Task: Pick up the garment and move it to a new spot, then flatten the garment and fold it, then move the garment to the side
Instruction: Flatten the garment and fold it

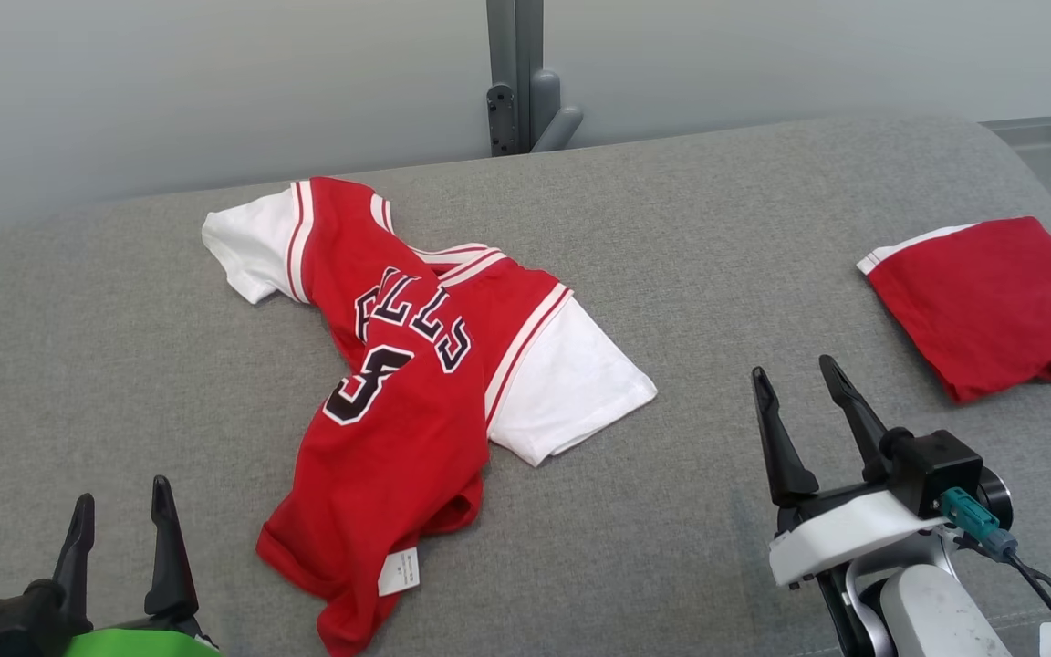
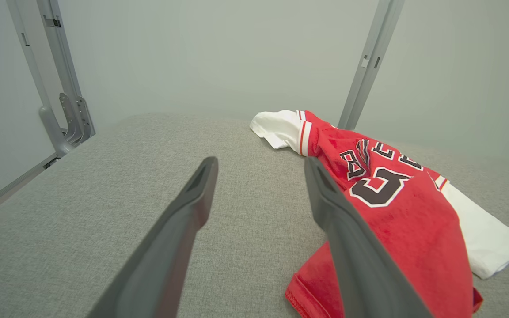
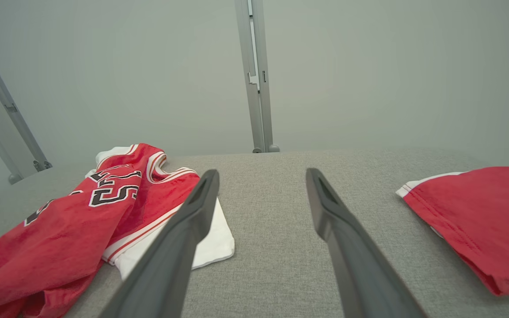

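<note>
On the grey pad (image 1: pixel 671 228) the crumpled shirt (image 1: pixel 416 401) lies between the left gripper (image 1: pixel 121 490) and right gripper (image 1: pixel 792 367), both wide open and empty — best pinched at its shoulders, not the bunched hem.

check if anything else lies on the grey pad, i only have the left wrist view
Observer: A folded red garment lies at the pad's right end, apart from the jersey.
Operator: where's the right gripper
Observer: The right gripper is open between the jersey and the folded garment, touching neither.
Operator: any tag on the jersey
Observer: A white tag shows at its near hem.
</note>
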